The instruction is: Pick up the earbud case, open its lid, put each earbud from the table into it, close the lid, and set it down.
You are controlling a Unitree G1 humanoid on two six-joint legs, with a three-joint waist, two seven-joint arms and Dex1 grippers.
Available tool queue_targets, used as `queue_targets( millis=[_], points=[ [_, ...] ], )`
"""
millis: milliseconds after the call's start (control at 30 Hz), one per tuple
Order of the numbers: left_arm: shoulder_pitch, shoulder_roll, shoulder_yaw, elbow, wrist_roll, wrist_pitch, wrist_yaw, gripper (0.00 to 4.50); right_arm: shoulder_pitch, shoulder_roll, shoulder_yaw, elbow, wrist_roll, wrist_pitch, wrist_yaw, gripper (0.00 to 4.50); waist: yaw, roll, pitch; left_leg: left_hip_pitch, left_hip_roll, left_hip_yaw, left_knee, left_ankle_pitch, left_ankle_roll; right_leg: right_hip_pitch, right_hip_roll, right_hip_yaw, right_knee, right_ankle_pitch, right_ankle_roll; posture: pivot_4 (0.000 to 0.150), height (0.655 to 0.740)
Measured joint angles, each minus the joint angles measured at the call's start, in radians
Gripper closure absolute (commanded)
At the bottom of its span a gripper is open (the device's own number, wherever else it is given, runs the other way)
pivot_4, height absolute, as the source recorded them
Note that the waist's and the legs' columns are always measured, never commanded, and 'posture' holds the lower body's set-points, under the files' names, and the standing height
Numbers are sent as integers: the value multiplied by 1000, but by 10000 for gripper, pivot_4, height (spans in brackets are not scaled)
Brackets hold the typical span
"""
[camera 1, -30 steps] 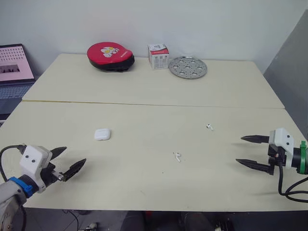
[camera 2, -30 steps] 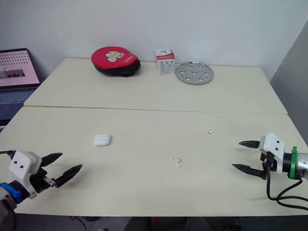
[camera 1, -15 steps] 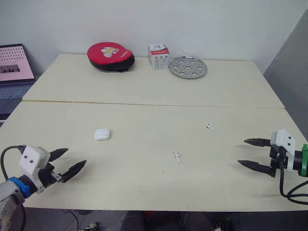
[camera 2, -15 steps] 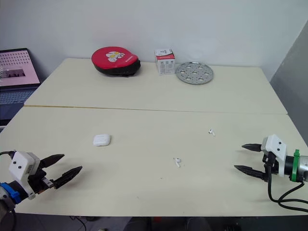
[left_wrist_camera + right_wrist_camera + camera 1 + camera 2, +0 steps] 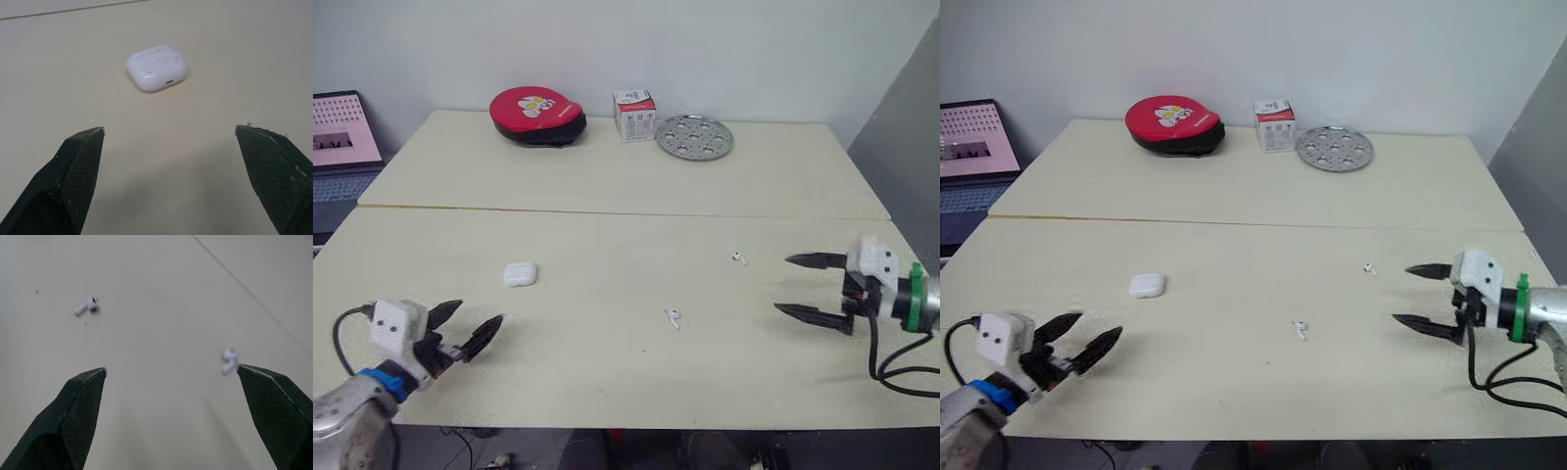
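Ahead, the earbud case (image 5: 157,67) lies apart from the wide-spread left end effector (image 5: 168,129)

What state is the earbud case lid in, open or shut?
Shut. The earbud case lies closed on the table, lid flush with its body.

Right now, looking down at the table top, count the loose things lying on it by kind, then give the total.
earbud case: 1
earbuds: 2
red and black pad: 1
small box: 1
round metal tray: 1
Total: 6
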Motion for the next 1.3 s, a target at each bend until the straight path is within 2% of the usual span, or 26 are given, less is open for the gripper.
queue_targets(
  millis=[167,400,933,1033,1133,1300],
  points=[
    [-85,-120,-104,-9,78,0,175,0,-173,52,77,-100,71,151,-57,349,1,0,0,-2,-1,-1,1,0,0,-1,0,-1,0,0,0,1500,7400],
    [-228,-201,-175,101,147,2,316,0,-270,100,154,-121,105,227,-61,349,4,0,0,-3,-1,-2,1,0,0,-1,0,-1,0,0,0,1500,7400],
    [-395,-179,-253,227,215,52,351,0,-330,153,202,-133,113,250,-53,349,9,5,-3,-1,-2,-5,1,0,0,1,0,-4,1,0,0,1500,7400],
    [-406,-174,-254,234,220,64,352,6228,-330,153,202,-133,113,250,-53,0,9,6,-4,-1,-2,-5,1,0,0,1,0,-4,1,0,0,1500,7400],
    [-414,-153,-255,248,220,75,340,15393,-330,153,202,-133,113,250,-54,0,9,6,-4,-1,-2,-4,1,0,0,1,0,-3,1,0,0,1500,7400],
    [-416,-137,-256,248,218,89,319,16283,-330,153,202,-140,113,250,-55,0,9,6,-4,-1,-2,-4,1,0,0,1,-1,-3,1,0,0,1500,7400]
  ],
)
